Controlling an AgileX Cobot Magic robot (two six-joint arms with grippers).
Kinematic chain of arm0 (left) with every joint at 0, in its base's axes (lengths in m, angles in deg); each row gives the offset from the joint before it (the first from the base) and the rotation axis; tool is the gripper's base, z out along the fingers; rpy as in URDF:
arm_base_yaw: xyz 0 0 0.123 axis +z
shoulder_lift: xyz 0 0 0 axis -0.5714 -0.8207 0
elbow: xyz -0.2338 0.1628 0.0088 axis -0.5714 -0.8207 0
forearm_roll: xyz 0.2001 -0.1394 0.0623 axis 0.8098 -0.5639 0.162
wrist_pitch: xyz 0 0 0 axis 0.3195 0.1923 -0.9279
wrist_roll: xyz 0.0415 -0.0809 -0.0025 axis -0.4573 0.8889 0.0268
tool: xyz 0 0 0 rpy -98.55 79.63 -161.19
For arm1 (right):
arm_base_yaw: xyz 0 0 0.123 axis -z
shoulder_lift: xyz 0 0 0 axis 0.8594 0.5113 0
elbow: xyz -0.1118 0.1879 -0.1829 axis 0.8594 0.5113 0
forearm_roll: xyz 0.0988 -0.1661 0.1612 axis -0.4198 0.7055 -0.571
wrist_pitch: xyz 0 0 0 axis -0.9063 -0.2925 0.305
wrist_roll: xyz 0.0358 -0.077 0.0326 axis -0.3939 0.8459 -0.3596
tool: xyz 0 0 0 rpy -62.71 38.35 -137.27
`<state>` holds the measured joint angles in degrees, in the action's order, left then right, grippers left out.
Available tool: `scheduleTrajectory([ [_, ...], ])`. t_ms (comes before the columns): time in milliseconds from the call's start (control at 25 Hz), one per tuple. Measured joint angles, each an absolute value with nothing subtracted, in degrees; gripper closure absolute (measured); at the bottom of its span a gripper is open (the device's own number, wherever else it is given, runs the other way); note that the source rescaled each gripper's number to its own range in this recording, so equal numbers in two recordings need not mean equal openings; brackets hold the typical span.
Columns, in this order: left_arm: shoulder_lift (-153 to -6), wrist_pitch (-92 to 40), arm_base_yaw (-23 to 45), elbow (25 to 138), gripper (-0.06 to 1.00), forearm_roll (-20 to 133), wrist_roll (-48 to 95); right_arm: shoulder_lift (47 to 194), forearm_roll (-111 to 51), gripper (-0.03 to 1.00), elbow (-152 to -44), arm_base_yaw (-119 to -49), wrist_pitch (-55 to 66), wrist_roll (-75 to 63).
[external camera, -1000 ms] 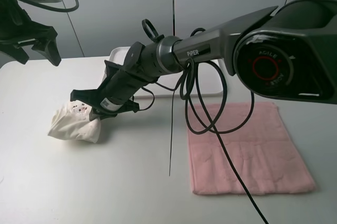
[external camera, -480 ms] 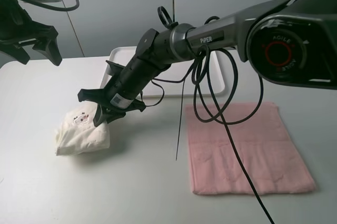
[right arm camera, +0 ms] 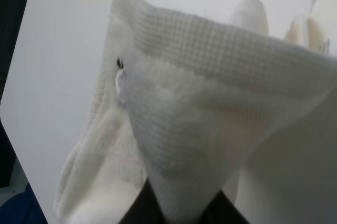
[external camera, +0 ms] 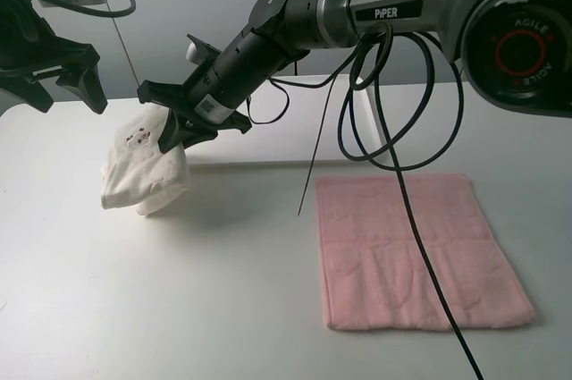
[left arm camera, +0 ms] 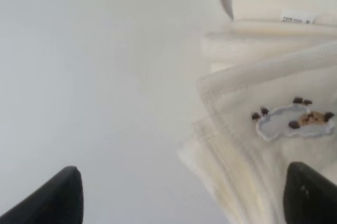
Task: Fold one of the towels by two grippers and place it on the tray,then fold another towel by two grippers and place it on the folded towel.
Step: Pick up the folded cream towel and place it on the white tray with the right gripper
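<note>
The cream towel [external camera: 143, 174] is a bunched bundle with a small printed mark. It hangs at the left of the table from my right gripper [external camera: 174, 134], which reaches across the middle and is shut on the bundle's top edge. In the right wrist view the cloth [right arm camera: 200, 118] fills the picture above the right gripper [right arm camera: 181, 211]. My left gripper [external camera: 64, 98] stands open and raised at the far left, apart from the towel [left arm camera: 253, 166]. The white tray [external camera: 268, 149] lies behind the right arm, partly hidden. The pink towel [external camera: 411, 250] lies flat at the right.
Black cables [external camera: 393, 130] loop down from the right arm over the tray and the pink towel. The right arm's large base joint [external camera: 523, 49] fills the upper right corner. A grey wall stands behind the table.
The right gripper has lifted the cream towel up from the table and carried it toward the back. The left gripper has stayed still and open.
</note>
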<state>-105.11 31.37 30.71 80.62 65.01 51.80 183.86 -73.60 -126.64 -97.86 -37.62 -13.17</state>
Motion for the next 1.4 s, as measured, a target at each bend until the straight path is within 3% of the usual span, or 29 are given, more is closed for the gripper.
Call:
scheduleTrajectory([
  [240, -105.11, 31.47, 30.71, 80.62, -0.04, 63.77, 51.35, 183.86, -73.48, 0.89, -127.11, -95.54, -36.7, -13.17],
  [960, -105.11, 31.61, 30.71, 80.62, -0.03, 62.32, 50.45, 185.24, -77.49, 0.89, -127.24, -77.97, -36.04, -10.47],
  [1400, -105.11, 31.71, 30.71, 80.62, -0.03, 61.14, 50.08, 190.6, -73.86, 0.89, -127.24, -77.02, -28.12, -10.47],
])
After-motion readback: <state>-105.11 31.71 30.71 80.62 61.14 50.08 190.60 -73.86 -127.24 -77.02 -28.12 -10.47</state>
